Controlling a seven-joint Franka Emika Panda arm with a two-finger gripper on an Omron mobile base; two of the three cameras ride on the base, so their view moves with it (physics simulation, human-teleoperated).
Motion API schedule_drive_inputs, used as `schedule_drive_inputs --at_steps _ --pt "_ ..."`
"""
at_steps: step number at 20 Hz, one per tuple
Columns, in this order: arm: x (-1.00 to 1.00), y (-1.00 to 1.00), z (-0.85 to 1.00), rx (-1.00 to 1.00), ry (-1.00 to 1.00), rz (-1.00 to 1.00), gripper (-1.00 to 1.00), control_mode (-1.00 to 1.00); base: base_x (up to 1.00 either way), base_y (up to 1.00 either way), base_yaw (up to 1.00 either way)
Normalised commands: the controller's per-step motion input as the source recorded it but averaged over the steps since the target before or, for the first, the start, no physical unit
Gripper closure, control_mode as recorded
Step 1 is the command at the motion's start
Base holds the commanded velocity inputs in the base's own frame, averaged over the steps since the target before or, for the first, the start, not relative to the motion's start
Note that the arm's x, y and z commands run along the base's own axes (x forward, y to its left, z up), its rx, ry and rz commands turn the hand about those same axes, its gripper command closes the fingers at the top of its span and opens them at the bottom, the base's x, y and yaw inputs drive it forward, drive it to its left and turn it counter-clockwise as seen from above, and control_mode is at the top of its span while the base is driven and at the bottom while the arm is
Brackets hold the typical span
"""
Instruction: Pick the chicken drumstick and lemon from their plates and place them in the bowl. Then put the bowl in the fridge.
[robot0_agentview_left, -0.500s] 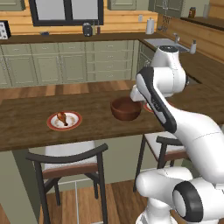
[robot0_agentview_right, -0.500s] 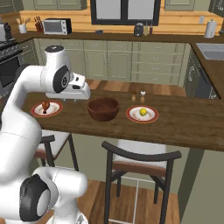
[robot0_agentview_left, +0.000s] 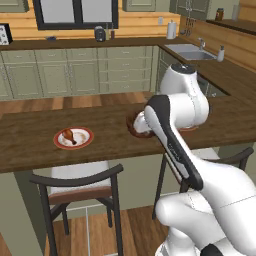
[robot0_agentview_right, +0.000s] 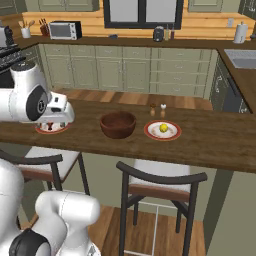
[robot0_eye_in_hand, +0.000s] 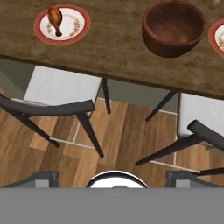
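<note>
1. Chicken drumstick (robot0_eye_in_hand: 55, 18) lies on its plate (robot0_eye_in_hand: 78, 22), upper left in the hand view, on the counter (robot0_eye_in_hand: 109, 48) well ahead of the jaws and off to their left. Nothing picked yet, so by my read this is the approach for the first pick.
2. Lemon (robot0_agentview_right: 163, 128) sits on the second plate (robot0_agentview_right: 172, 133), just beside the bowl (robot0_agentview_right: 118, 124) on its far side from the drumstick. Bowl looks empty in the hand view, ahead of the jaws and to their right.
3. Gripper (robot0_eye_in_hand: 111, 177): the two finger tips stand wide apart at the bottom of the hand view. Nothing between them, nothing touched. They hang off the counter's near edge, above the stools (robot0_eye_in_hand: 61, 94) and the wood floor (robot0_eye_in_hand: 127, 131).
4. In the right base view the hand sits at the near edge of the counter, in front of the drumstick plate and partly covering it.
5. Next move, judged: carry the hand forward over the counter and left to centre on the drumstick, then descend with jaws kept wide and close on the meaty part, not the thin bone end.
6. Risk: the drumstick is small and rounded, so an off-centre close may push it across the plate instead of gripping it.
7. Fridge step is far off; I can't see a fridge from here.
</note>
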Motion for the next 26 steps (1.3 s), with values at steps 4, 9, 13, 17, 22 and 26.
schedule_drive_inputs --at_steps 4,9,13,17,22,26 --pt "0.02 0.99 -0.06 0.0 -0.01 0.24 -1.0 -1.0 0.0 0.0 0.0" --pt "0.53 0.93 -0.03 0.0 0.06 0.29 -1.0 -1.0 0.0 0.0 0.0" --pt "0.7 0.99 -0.25 0.0 0.11 0.25 -1.0 -1.0 0.0 0.0 0.0" --pt "0.46 0.38 -0.5 0.04 0.0 0.09 -1.0 -1.0 0.0 0.0 0.0" --pt "0.34 0.01 -0.36 -0.05 0.0 0.0 -1.0 -1.0 0.0 0.0 0.0" --pt "0.21 0.03 -0.34 -0.04 0.0 0.0 -1.0 -1.0 0.0 0.0 0.0"
